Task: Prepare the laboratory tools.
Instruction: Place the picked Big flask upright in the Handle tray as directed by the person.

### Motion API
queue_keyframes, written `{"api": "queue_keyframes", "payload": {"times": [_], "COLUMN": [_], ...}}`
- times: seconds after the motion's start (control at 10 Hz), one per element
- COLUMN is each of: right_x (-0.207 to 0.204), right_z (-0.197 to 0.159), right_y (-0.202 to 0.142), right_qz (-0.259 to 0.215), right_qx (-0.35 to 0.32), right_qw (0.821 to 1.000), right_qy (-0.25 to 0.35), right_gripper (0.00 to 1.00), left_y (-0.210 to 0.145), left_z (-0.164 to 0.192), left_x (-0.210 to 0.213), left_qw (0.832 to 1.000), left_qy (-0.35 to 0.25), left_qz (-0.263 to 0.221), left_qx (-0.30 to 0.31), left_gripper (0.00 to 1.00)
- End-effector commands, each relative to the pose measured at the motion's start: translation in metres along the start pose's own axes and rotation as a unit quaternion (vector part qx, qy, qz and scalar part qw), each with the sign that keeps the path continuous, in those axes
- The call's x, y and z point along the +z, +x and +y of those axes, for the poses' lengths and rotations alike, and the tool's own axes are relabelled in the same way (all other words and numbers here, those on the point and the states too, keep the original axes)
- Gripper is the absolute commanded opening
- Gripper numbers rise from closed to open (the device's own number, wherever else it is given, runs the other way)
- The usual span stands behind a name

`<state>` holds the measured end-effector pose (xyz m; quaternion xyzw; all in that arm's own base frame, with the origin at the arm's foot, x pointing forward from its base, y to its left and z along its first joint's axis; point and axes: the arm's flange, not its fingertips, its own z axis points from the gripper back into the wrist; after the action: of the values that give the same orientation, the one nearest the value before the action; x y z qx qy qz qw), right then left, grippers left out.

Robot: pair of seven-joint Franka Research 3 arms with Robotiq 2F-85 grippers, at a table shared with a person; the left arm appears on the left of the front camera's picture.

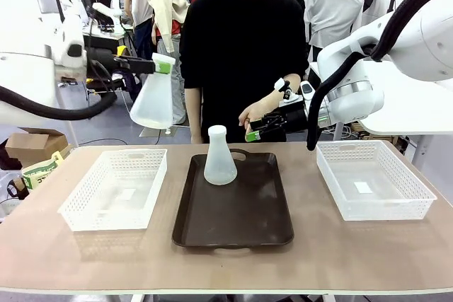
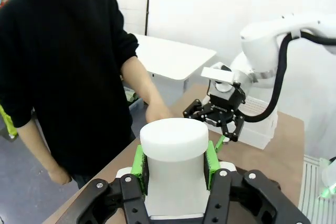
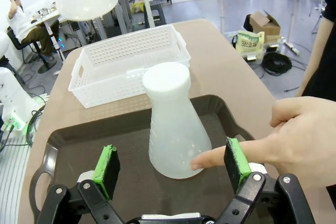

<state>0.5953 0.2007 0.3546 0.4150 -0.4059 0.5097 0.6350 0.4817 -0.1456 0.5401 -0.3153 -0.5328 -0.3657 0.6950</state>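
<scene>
Flask one (image 1: 152,102) hangs by its neck, clamped in the left gripper (image 1: 164,66) above the left basket (image 1: 117,190). Flask two (image 1: 219,157) stands at the tray's (image 1: 233,221) far edge; the right gripper (image 3: 173,174), spread wide, faces it beside the person's hand (image 3: 299,140). Next: probably the left gripper carrying flask one toward the tray.

Frosted flasks: one (image 1: 220,158) upright, one (image 1: 153,101) aloft

You have two conical flasks: one (image 1: 153,100) raised and one (image 1: 219,156) on the tray. You also have two white mesh baskets (image 1: 115,190) (image 1: 373,179) and one brown tray (image 1: 233,217).
</scene>
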Motion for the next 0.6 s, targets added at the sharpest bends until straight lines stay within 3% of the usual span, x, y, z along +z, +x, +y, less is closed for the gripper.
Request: {"api": "queue_keyframes", "payload": {"times": [0.0, 0.2, 0.4, 0.5], "right_x": [-0.002, -0.002, -0.002, -0.002], "right_z": [-0.002, -0.002, -0.002, -0.002], "right_y": [0.000, 0.000, 0.000, 0.000], "right_qz": [0.001, 0.001, 0.001, 0.001], "right_qx": [0.003, 0.003, 0.003, 0.003], "right_qw": [1.000, 1.000, 1.000, 1.000], "right_qy": [-0.001, -0.001, -0.001, -0.001], "right_gripper": [1.00, 1.00, 1.00, 1.00], "left_y": [-0.024, -0.035, -0.060, -0.067], "left_z": [-0.053, -0.076, -0.083, -0.090], "left_x": [-0.012, -0.025, -0.046, -0.056], "left_qw": [0.994, 0.988, 0.987, 0.988], "left_qy": [0.039, 0.035, 0.047, 0.023], "left_qz": [-0.071, -0.106, -0.112, -0.112], "left_qx": [-0.080, -0.110, -0.107, -0.102], "left_gripper": [0.00, 0.00, 0.00, 0.00]}}
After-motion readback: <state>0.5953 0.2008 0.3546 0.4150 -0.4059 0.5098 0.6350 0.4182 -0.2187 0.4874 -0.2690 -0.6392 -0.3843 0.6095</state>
